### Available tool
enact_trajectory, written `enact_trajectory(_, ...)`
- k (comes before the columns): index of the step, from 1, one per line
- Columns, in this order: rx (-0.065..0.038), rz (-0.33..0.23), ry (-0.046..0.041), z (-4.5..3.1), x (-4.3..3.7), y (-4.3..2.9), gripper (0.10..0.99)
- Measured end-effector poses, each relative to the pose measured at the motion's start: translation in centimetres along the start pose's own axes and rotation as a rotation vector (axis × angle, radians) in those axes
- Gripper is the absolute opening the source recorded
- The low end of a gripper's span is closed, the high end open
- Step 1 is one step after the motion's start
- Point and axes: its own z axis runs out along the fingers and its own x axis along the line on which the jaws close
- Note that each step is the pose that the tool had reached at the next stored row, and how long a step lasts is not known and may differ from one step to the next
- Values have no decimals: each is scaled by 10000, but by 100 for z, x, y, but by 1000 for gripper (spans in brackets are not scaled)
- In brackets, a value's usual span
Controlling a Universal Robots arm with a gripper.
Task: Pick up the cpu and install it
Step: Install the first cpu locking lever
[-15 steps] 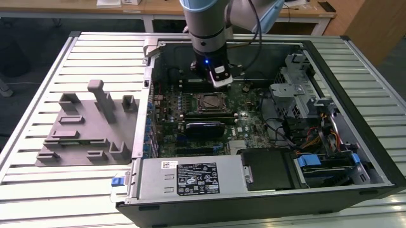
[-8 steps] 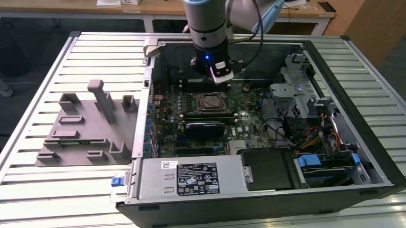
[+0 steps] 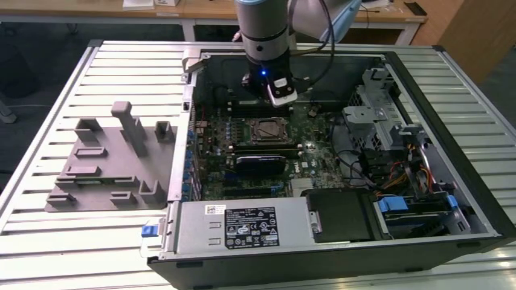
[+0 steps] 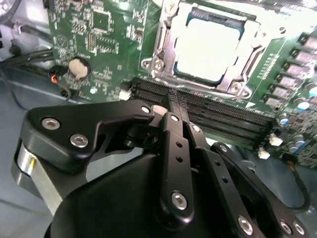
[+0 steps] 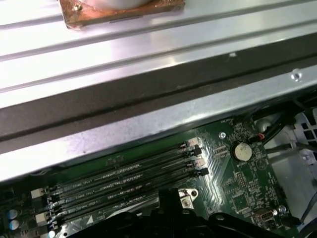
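Slatted metal table (image 3: 72, 90) is carrying the open computer case (image 3: 451, 181); the gripper (image 4: 173, 99), jaws closed and empty, is hovering beside the cpu (image 4: 210, 47), seemingly seated already.

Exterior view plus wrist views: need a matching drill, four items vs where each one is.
Items:
1. cpu
2. claw
3. grey fixture block
4. coin cell

Places:
A. on the slatted table, at the exterior view's left
B. in the motherboard socket
C. above the board, by the memory slots
D. on the green board, beside red and black wires

Pairs: 1-B, 2-C, 3-A, 4-D
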Motion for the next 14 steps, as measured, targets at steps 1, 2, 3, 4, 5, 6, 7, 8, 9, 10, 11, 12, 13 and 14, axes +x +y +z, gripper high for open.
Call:
enact_trajectory(1,103,-8,23,2,-5,1,106)
enact_trajectory(2,201,-16,48,4,-10,3,106)
enact_trajectory(3,301,-22,80,6,-15,5,106)
enact_trajectory(4,402,-26,121,8,-23,7,106)
enact_trajectory(5,502,-29,169,9,-30,9,106)
enact_trajectory(6,608,-31,225,11,-39,12,106)
enact_trajectory(7,716,-34,283,13,-47,14,106)
enact_trajectory(8,826,-35,344,15,-55,17,106)
enact_trajectory(9,943,-37,405,16,-63,19,106)
enact_trajectory(10,1065,-39,466,18,-70,22,106)
enact_trajectory(11,1202,-43,532,19,-78,24,106)
enact_trajectory(12,1327,-48,589,21,-85,26,106)
enact_trajectory(13,1457,-52,645,22,-92,28,106)
enact_trajectory(14,1581,-57,698,24,-99,31,106)
